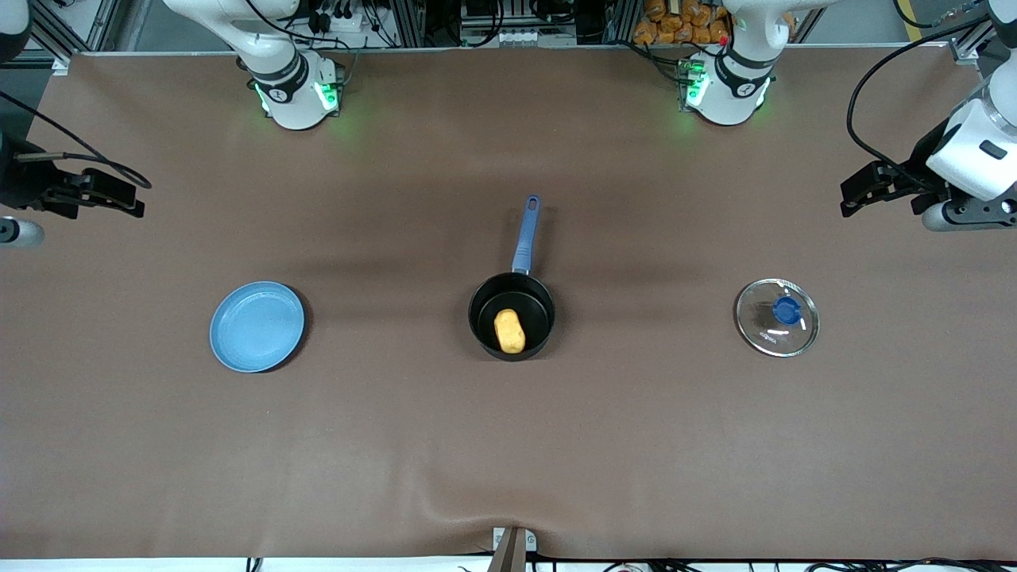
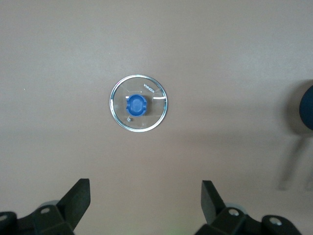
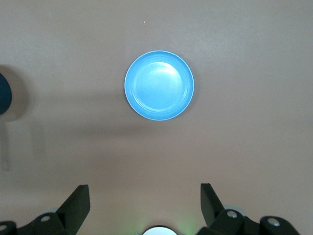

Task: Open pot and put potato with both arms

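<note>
Pot [image 1: 512,316]: small round black saucepan, uncovered, at the middle of the tabletop [image 1: 508,445]. Its long straight blue handle [image 1: 525,235] points away from the front camera, toward the robots' bases.

Contents of pot: one potato [image 1: 509,330], an oval, smooth, yellow-orange lump lying on the black bottom.

Lid [image 1: 777,316]: round, clear glass with a metal rim and a blue knob at the centre. It lies flat on the tabletop, knob up, well apart from the pot, toward the left arm's end.

Plate [image 1: 257,326]: flat, round, light blue, glossy, with a shallow raised rim and nothing on it. It sits toward the right arm's end, well apart from the pot.

Tabletop: covered in matte brown sheet.

Left end effector [image 2: 145,208]: black fingers spread wide, holding nothing, up in the air near the lid.

Right end effector [image 3: 145,208]: black fingers spread wide, holding nothing, up in the air near the plate.
</note>
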Available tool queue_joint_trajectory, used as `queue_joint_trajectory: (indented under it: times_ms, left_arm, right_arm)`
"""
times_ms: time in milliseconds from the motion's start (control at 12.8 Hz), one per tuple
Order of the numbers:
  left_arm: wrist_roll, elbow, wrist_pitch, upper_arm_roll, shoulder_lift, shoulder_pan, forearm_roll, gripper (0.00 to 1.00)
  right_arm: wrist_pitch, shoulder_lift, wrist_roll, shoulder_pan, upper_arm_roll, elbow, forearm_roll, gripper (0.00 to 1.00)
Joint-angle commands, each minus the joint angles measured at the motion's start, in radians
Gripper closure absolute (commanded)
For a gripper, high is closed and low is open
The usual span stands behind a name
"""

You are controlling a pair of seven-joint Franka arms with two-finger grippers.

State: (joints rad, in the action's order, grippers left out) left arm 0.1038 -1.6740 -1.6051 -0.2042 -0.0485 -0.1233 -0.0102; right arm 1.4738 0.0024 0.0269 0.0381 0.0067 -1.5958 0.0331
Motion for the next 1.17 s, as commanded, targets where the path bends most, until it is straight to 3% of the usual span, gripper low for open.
queue_joint_trajectory:
  times_ms: [0, 312, 1094]
  left_arm:
    - [-0.006, 0.039, 0.030, -0.004, 0.006, -0.006, 0.003, 0.00]
    - [-0.003, 0.056, 0.056, -0.006, 0.002, -0.001, -0.001, 0.00]
    - [-0.003, 0.126, 0.134, -0.014, 0.002, 0.004, 0.001, 0.00]
  right_arm:
    - [0.056, -0.119, 0.011, 0.013, 0.021, -0.147, -0.009, 0.00]
    - [0.051, -0.069, 0.015, -0.001, 0.012, -0.038, -0.016, 0.00]
    - [0.051, -0.047, 0.015, -0.006, -0.008, -0.013, -0.019, 0.00]
